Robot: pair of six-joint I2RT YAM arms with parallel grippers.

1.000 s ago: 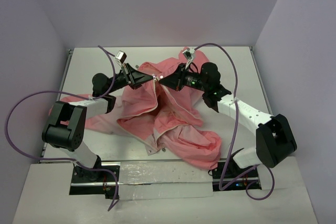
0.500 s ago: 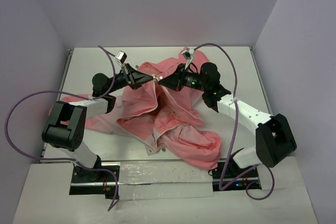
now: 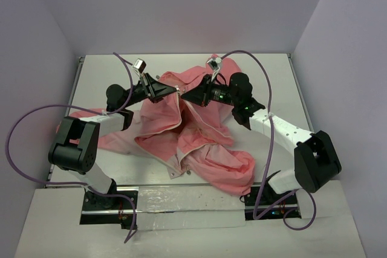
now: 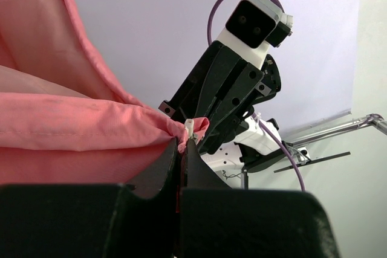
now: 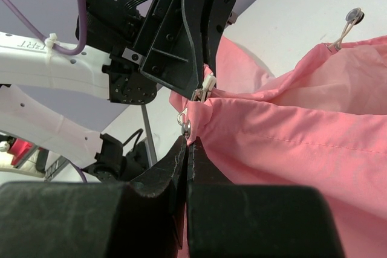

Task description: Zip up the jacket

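Note:
The salmon-pink jacket (image 3: 199, 137) lies open and crumpled in the middle of the table, its paler lining and light zipper edges showing. My left gripper (image 3: 176, 92) is shut on one front edge of the jacket (image 4: 91, 125) by the white zipper end (image 4: 190, 127). My right gripper (image 3: 184, 94) is shut on the other front edge (image 5: 290, 131), just under a metal snap (image 5: 186, 127). The two grippers meet tip to tip above the jacket, holding both edges lifted.
The white table (image 3: 272, 70) is walled on three sides. A sleeve (image 3: 115, 140) spreads left beneath the left arm; a bunched fold (image 3: 227, 167) lies near the front edge. Purple cables (image 3: 260, 64) loop over both arms.
The right wrist has shifted slightly left toward the left gripper. The left arm and the jacket have barely moved.

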